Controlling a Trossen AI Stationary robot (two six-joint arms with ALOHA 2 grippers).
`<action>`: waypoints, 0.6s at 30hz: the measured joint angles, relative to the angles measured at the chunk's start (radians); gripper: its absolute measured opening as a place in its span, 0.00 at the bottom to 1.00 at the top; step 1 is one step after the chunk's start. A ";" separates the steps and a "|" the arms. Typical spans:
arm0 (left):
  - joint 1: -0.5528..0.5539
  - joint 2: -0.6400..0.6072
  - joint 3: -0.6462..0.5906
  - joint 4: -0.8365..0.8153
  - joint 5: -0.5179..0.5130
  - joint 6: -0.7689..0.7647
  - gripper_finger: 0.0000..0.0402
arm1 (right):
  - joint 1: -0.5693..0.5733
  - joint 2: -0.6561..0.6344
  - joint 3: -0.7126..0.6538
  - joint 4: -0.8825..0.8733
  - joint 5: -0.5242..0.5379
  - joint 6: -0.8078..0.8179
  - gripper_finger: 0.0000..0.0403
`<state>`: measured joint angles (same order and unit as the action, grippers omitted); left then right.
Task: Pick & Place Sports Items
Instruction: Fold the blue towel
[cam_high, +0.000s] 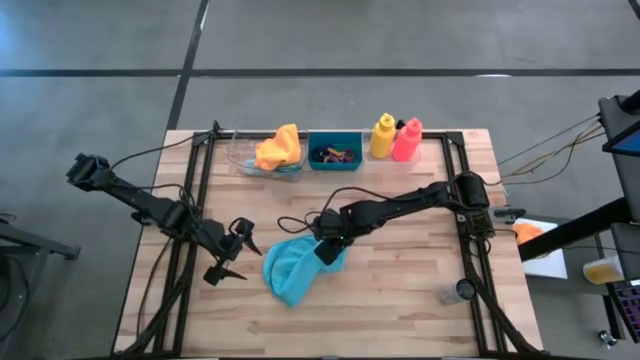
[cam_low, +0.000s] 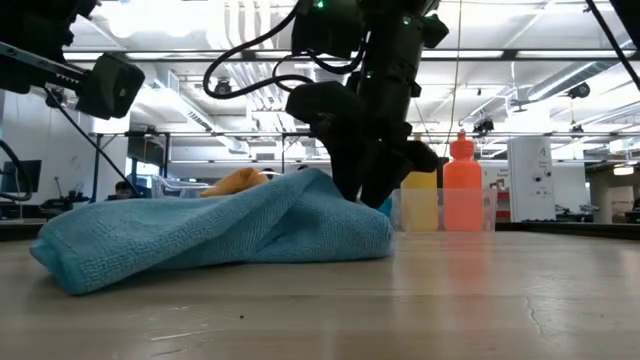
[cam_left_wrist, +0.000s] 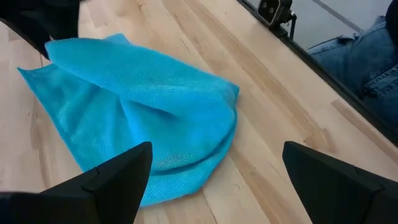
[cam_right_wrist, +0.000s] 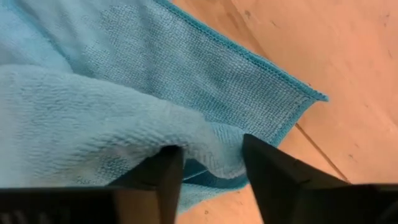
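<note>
At the middle of the worktop (cam_high: 400, 300) the teal cloth (cam_high: 295, 265) lies rumpled and flat; the right gripper (cam_high: 327, 247) stands over its near-centre edge with a raised fold between its parted fingers (cam_right_wrist: 273, 180) — no firm pinch shows. The cloth looks soft, light and limp, likely to sag and drape when lifted, so a bunched ridge seems a better hold than a thin hem. The left gripper (cam_high: 232, 252) waits just beside the cloth — spread wide, holding nothing.

An industrial lab or workshop: ceiling pipes (cam_low: 250, 25) and strip lights overhead, concrete floor (cam_high: 400, 35) (taped lines), wooden worktop (cam_high: 400, 290) on a metal frame.
</note>
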<state>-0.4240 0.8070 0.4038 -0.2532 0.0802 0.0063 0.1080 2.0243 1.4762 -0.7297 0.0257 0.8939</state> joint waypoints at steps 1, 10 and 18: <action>0.000 0.000 -0.005 0.003 0.000 0.003 0.91 | -0.001 0.000 0.005 0.000 0.000 -0.001 0.45; 0.000 0.000 -0.025 0.048 0.000 0.042 0.91 | 0.001 -0.002 0.073 -0.079 -0.003 -0.020 0.51; 0.000 0.000 -0.034 0.050 0.000 0.021 0.91 | 0.001 0.010 0.070 -0.236 -0.095 0.053 0.51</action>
<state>-0.4244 0.8070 0.3698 -0.2031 0.0799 0.0273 0.1089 2.0339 1.5458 -0.9662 -0.0694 0.9466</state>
